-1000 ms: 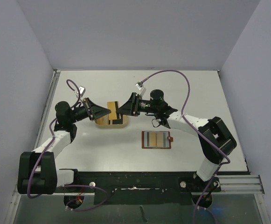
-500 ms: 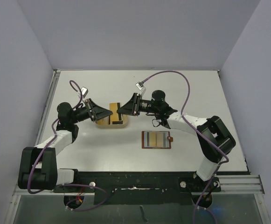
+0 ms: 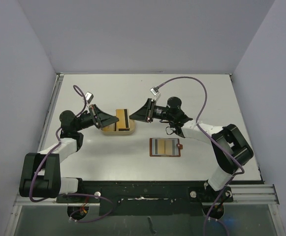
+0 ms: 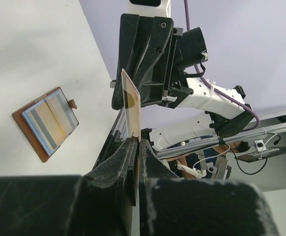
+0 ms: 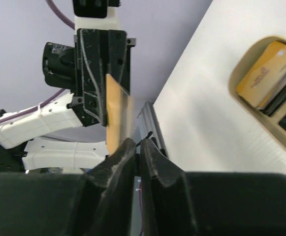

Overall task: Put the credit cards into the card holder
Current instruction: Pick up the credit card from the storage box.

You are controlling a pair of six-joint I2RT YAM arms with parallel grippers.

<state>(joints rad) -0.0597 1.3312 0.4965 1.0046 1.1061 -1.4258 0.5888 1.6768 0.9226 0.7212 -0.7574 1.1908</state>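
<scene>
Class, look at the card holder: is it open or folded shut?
Open. The card holder lies spread flat on the table, striped card slots up, snap tab unfastened.

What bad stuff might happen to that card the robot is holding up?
1. The left claw pinches the tan card only by one edge, so it may twist, slip out and fall.
2. The right claw sits very close, facing it. A bump or tug might bend the card.
3. The card holder lies apart from both claws and its slots look narrow, so a tilted card could miss.
</scene>
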